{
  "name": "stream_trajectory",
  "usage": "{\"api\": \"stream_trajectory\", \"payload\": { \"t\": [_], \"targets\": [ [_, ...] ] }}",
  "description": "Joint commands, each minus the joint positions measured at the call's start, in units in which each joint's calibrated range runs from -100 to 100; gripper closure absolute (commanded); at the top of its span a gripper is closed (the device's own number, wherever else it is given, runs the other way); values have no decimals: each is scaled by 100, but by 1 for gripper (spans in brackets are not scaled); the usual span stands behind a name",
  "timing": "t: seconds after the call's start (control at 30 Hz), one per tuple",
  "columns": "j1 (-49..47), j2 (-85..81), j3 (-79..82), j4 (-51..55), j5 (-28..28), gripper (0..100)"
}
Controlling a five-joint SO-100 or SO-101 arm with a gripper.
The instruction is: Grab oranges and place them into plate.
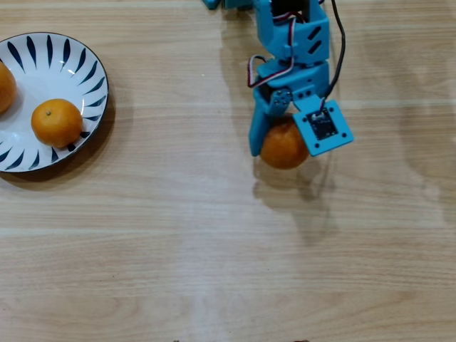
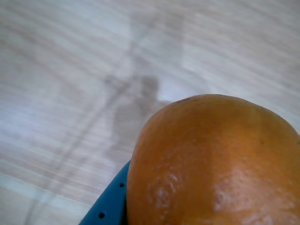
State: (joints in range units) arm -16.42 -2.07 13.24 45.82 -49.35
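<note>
Fingers (image 1: 285,146) clamp your third orange (image 1: 283,148) above table (image 1: 214,235); plate (image 1: 85,64), far left of fingers, holds two oranges (image 1: 57,122).

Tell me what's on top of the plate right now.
Two oranges sit on the plate: one whole orange near its right side, and another orange cut off by the overhead view's left edge. The plate's left part is out of frame.

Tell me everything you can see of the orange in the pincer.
The orange is round with glossy, dimpled skin, right of the plate in the overhead view. The blue pincer is shut on it, one finger against its left side in the wrist view. It is not touching the table.
</note>
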Motion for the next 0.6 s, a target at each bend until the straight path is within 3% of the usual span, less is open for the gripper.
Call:
{"api": "stream_trajectory", "payload": {
  "t": [0.0, 0.2, 0.57],
  "targets": [
    [957, -1196, 139, 3, 518, 74],
    [2408, -2126, 790, -66, 936, 74],
    [4868, -2565, 1288, -74, 962, 75]
  ]
}}
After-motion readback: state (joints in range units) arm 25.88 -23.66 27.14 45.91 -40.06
